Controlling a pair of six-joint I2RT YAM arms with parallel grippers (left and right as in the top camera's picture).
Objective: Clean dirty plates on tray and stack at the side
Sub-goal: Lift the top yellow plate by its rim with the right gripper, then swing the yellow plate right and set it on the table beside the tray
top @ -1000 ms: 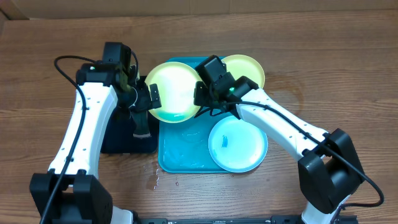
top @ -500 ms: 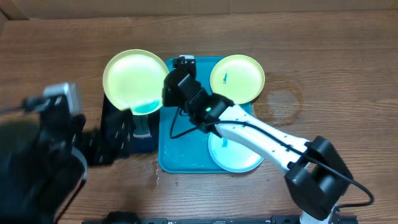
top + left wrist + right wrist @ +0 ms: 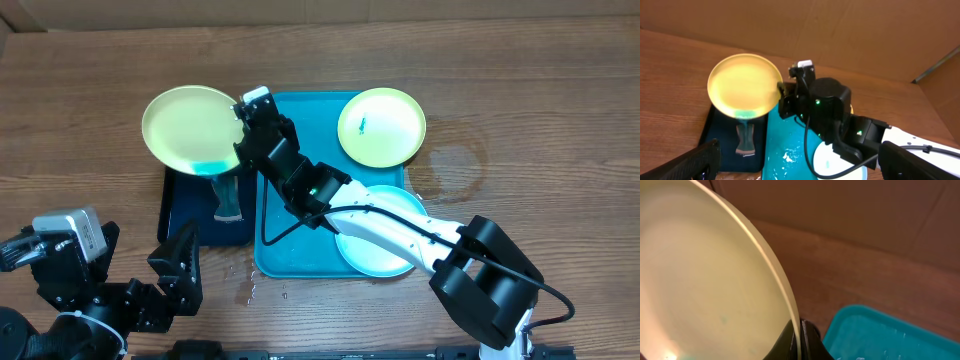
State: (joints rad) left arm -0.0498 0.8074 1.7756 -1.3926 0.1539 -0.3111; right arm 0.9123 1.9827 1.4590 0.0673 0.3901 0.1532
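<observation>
My right gripper is shut on the right rim of a yellow-green plate, holding it in the air above the far end of the black tray. The rim runs between the black jaws of that gripper, and the plate fills the left half of the right wrist view. A bluish-green patch shows at its near edge. On the blue tray rest a second yellow-green plate with a small blue smear and a light blue plate, partly hidden by the right arm. My left gripper stands open at the front left.
A pale, handle-like cleaning tool lies in the black tray. White flecks and wet spots mark the blue tray floor and the table at its front-left corner. A cardboard wall closes the far side. The right arm spans the blue tray.
My right gripper has carried the yellow-green plate leftward, from over the blue tray to over the black tray. The left arm has pulled back from the plate to the front-left corner.
</observation>
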